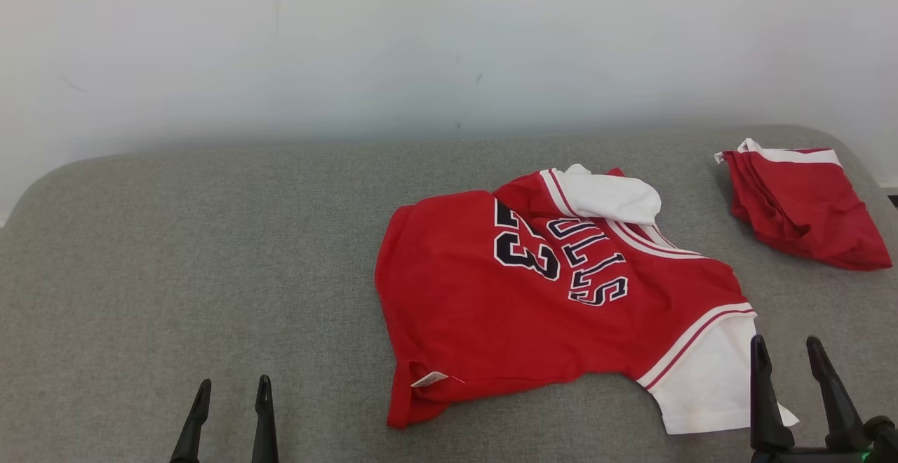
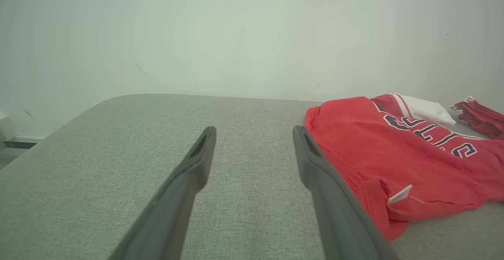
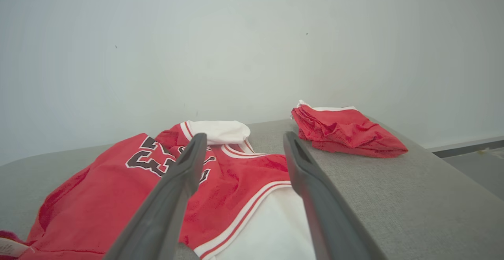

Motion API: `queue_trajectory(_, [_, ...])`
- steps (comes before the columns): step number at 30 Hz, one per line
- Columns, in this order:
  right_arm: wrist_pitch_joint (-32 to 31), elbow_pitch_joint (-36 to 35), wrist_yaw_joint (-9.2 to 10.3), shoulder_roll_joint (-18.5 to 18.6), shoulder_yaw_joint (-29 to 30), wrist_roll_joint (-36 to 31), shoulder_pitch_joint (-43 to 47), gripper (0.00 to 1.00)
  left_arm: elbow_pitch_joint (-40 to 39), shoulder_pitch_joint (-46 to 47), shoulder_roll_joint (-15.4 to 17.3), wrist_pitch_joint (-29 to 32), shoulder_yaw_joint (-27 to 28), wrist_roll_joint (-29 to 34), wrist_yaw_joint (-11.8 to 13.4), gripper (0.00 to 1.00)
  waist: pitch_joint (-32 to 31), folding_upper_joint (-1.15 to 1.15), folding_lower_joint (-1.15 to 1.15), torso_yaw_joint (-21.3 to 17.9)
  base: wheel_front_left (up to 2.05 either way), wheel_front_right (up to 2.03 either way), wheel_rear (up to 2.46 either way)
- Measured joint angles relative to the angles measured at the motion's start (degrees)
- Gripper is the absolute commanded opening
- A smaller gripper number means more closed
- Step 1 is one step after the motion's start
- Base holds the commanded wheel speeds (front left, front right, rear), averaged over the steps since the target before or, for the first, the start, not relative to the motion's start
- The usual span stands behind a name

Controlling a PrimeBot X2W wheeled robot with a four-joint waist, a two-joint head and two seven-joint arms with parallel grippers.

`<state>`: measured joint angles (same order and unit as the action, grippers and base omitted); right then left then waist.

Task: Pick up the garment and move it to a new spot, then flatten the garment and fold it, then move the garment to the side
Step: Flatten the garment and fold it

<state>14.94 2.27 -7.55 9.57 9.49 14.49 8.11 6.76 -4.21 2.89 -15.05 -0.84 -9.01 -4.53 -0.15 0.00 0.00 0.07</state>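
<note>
The garment (image 1: 533, 294) is a red jersey with white sleeves and black number and lettering, lying rumpled right of centre on the grey padded surface (image 1: 210, 252). One white sleeve is folded over its far edge, the other spreads toward the near right. My right gripper (image 1: 789, 351) stands open at the lower right, just above that near white sleeve (image 3: 271, 232), holding nothing. My left gripper (image 1: 231, 393) is open at the lower left over bare fabric, apart from the garment (image 2: 393, 153), which lies to its right.
A second red garment (image 1: 800, 203) with a white edge lies bunched at the far right corner of the surface (image 3: 350, 132). A pale wall (image 1: 421, 42) rises behind. The surface's rounded right edge drops off beyond that pile.
</note>
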Motion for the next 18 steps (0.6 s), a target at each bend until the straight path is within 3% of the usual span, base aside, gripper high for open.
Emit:
queue_trajectory(6, [0.19,-5.91,0.0,-2.01,-0.44,-0.56,1.35,1.0,-0.19,-0.2,0.0,0.0,0.45,0.4,-0.11,1.0,0.11,0.0,0.0,0.07,0.0,0.0,0.0])
queue_trajectory(18, [0.19,-3.93,0.0,-2.11,-3.44,-0.32,-0.58,1.0,5.65,5.82,0.07,0.0,-6.91,2.99,-2.15,1.0,3.23,0.0,0.0,-0.97,0.0,0.0,0.0])
